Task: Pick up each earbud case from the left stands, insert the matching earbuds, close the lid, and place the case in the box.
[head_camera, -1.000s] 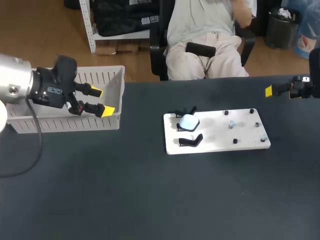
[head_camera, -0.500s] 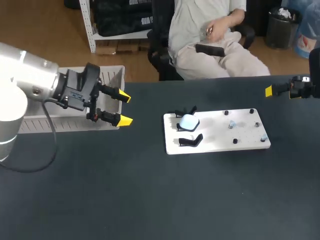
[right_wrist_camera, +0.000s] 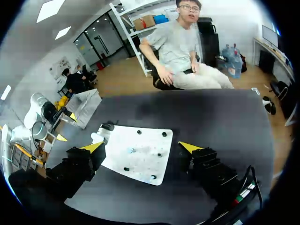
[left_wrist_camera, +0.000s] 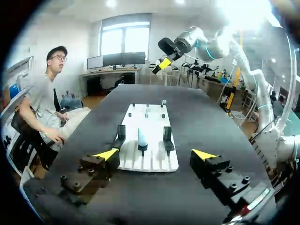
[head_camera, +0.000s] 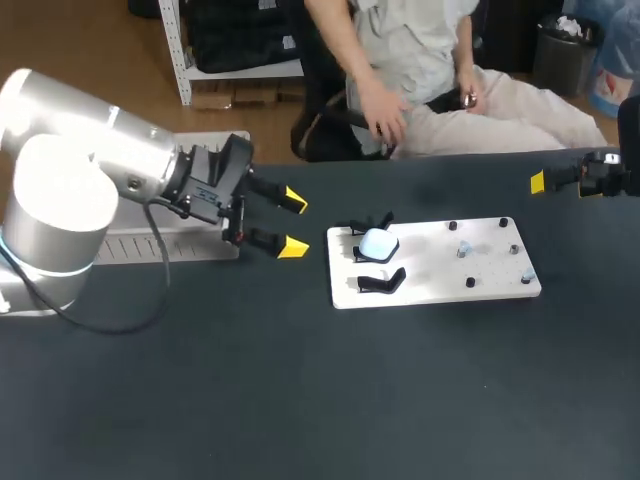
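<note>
A pale blue earbud case point(head_camera: 378, 243) sits on the middle of three black stands at the left end of the white board point(head_camera: 492, 285); the other two are bare. My left gripper point(head_camera: 292, 223) hangs open just left of the board, fingers pointing at the stands. In the left wrist view the case point(left_wrist_camera: 142, 138) stands ahead of that open gripper point(left_wrist_camera: 156, 154), between the other two stands. My right gripper point(head_camera: 540, 183) stays at the table's far right edge, and the right wrist view shows it point(right_wrist_camera: 140, 146) open with the board point(right_wrist_camera: 140, 161) ahead. Small pegs point(head_camera: 463, 248) dot the board's right half.
The grey slatted box point(head_camera: 215, 245) stands at the back left, mostly hidden behind my left arm. In the right wrist view the box point(right_wrist_camera: 86, 104) lies beyond the board. Dark tabletop point(head_camera: 330, 400) stretches in front of the board.
My left arm has swung right, from over the box to just left of the board, gripper staying open. The right arm has not moved.
</note>
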`<state>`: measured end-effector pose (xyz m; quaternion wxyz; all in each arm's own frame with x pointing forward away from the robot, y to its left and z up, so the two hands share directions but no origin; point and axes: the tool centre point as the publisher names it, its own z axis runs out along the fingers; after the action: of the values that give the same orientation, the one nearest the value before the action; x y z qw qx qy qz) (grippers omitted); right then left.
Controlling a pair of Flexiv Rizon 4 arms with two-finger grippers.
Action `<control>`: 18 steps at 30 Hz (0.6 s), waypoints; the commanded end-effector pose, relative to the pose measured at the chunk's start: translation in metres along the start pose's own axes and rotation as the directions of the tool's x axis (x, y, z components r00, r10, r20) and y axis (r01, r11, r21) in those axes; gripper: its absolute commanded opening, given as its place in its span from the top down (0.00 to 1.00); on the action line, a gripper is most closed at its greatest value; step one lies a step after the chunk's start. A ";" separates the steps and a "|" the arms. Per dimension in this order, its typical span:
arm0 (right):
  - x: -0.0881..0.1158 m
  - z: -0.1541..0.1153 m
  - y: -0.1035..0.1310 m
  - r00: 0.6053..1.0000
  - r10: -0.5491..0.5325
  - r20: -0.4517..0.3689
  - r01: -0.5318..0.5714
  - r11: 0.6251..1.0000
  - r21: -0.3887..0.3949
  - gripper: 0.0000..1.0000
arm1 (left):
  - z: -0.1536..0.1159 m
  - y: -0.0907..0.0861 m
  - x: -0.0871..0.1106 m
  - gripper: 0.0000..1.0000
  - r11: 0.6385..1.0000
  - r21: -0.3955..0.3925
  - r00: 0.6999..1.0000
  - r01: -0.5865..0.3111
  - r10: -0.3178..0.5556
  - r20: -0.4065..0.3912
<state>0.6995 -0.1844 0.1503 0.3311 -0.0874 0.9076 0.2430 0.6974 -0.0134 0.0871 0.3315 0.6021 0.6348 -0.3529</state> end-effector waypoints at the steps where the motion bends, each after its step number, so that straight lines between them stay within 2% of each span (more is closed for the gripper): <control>1: 0.000 0.000 -0.001 1.000 -0.001 -0.001 0.001 1.000 -0.004 0.00 | 0.019 0.008 0.001 0.00 1.000 0.019 1.000 -0.021 0.020 0.015; 6: 0.000 0.000 -0.001 1.000 -0.001 -0.001 0.001 1.000 -0.004 0.00 | 0.035 0.011 -0.001 0.00 0.999 0.031 0.999 -0.034 0.033 0.026; 7: 0.000 0.000 -0.001 1.000 -0.001 -0.001 0.001 1.000 -0.004 0.00 | 0.038 0.012 -0.001 0.04 0.999 0.035 0.999 -0.036 0.035 0.028; 9: 0.000 0.000 -0.001 1.000 -0.001 -0.001 0.001 1.000 -0.004 0.00 | 0.043 0.013 -0.001 0.27 0.998 0.041 0.999 -0.040 0.038 0.032; 11: 0.000 0.000 -0.001 1.000 -0.001 -0.001 0.001 1.000 -0.004 0.00 | 0.048 0.014 -0.001 0.32 0.998 0.047 0.999 -0.042 0.041 0.034; 18: 0.000 0.000 -0.001 1.000 -0.001 -0.001 0.001 1.000 -0.004 0.00 | 0.066 0.015 0.002 0.24 0.997 0.064 0.998 -0.051 0.049 0.040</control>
<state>0.6995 -0.1844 0.1503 0.3311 -0.0874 0.9076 0.2430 0.7053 -0.0616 0.0568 0.3339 0.6197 0.6048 -0.3725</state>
